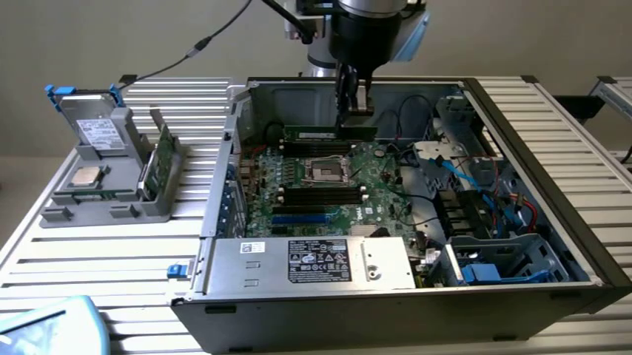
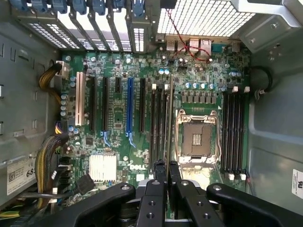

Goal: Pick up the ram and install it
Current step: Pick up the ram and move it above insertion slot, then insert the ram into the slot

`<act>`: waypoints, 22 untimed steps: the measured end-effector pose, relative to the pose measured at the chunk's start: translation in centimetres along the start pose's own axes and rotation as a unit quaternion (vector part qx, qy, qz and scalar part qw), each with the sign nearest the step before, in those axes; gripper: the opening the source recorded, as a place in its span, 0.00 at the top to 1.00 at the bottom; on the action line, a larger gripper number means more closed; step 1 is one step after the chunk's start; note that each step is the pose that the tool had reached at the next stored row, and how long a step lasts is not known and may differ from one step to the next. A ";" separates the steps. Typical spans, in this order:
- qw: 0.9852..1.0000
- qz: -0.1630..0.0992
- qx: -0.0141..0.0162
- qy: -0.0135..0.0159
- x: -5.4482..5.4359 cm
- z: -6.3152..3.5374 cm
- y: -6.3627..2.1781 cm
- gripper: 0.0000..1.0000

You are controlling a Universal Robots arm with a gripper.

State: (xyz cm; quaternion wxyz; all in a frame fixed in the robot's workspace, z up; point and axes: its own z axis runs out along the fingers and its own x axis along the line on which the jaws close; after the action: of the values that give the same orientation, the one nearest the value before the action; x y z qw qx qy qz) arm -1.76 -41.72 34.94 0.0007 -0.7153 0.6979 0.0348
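Exterior view, starting at its left: a grey holder (image 1: 59,214) stands on the slatted table (image 1: 118,259) beside the computer case (image 1: 219,177). It keeps a hard drive (image 1: 97,133), a processor chip (image 1: 87,176) and a wider green card (image 1: 158,159) upright or flat, probably so each can be gripped cleanly.

Further right, inside the open case, the gripper (image 1: 348,122) reaches straight down with its fingers clamped on the ram (image 1: 316,134). The ram is held level, long edge down, on the far side of the processor socket (image 1: 326,171). That matches how the black slots (image 1: 306,194) run, so it can go in straight. I cannot tell whether its lower edge touches a slot.

In the wrist view the gripper (image 2: 166,170) pinches the ram (image 2: 169,123), seen edge-on as a thin line. It lies between one bank of slots (image 2: 158,123) and the socket (image 2: 196,137), well apart from the other bank (image 2: 234,132).

In the exterior view the power supply (image 1: 311,260) sits at the near side, clear of the arm. At that view's right, loose cables (image 1: 493,192) and a drive cage (image 1: 493,259) crowd the case but keep away from the slots.
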 end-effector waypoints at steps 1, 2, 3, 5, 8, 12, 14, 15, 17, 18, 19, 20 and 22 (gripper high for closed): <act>1.000 0.000 0.006 0.000 0.0 0.04 0.11 0.87; 1.000 -0.001 0.011 0.000 0.0 0.08 0.18 0.87; 1.000 -0.001 0.012 0.000 0.0 0.08 0.18 0.87; 1.000 -0.001 0.012 0.000 0.0 0.09 0.18 0.87; 1.000 -0.001 0.012 0.000 0.0 0.08 0.18 0.87; 1.000 -0.001 0.012 0.000 0.0 0.08 0.18 0.87; 1.000 -0.001 0.012 0.000 0.0 0.08 0.18 0.87; 1.000 -0.001 0.012 0.000 0.0 0.08 0.18 0.87; 1.000 -0.001 0.012 0.000 0.0 0.08 0.18 0.87; 1.000 -0.001 0.012 0.000 0.0 0.16 0.18 0.87; 1.000 -0.001 0.012 0.000 0.0 0.34 0.18 0.87; 1.000 0.000 0.012 0.000 0.0 0.52 0.24 0.87; 1.000 -0.001 0.012 0.000 0.0 0.90 0.41 0.87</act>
State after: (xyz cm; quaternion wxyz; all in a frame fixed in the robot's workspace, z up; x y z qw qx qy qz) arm -2.21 -41.71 34.06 0.0091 -0.7157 0.6979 0.0263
